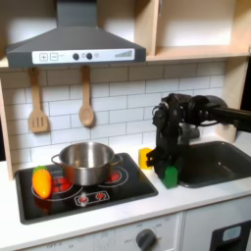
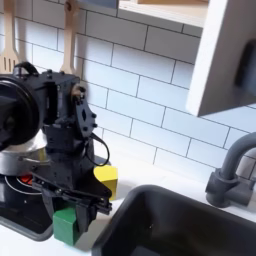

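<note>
White tiles back a toy kitchen surface (image 1: 196, 201) where the fingers (image 1: 170, 169) seem closed on a green block (image 1: 171, 177) between stove (image 1: 93, 196) and sink (image 1: 221, 167), just beside a yellow block (image 1: 145, 157), where a loose grip could tip it into the basin.

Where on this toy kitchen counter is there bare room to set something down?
Free: the sink basin, and the front counter strip below it. Crowded: between stove and sink, where the gripper grips a green block beside a yellow block.
</note>
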{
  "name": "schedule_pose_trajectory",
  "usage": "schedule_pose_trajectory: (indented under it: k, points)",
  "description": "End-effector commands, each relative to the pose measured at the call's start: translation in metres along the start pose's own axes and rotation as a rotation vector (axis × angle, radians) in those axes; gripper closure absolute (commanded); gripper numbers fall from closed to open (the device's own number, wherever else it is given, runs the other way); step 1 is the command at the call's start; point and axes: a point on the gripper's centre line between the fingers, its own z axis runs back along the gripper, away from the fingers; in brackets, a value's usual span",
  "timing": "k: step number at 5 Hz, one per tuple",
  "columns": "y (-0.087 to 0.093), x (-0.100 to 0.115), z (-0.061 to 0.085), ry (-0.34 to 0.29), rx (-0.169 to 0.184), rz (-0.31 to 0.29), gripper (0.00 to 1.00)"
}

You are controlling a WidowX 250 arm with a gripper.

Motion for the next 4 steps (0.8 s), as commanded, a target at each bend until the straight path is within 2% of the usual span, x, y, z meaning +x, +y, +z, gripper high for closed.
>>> schedule_pose_trajectory:
  k: [1, 3, 4]
  points:
    - [0.0008, 0.0009, -0.0052, -0.002, 0.03, -0.007, 1.0]
    - [0.0024, 0.002, -0.0052, -0.013, 0.04, 0.001, 1.0]
    - [0.0036, 0.0063, -0.0004, -0.028, 0.041, 0.003, 1.0]
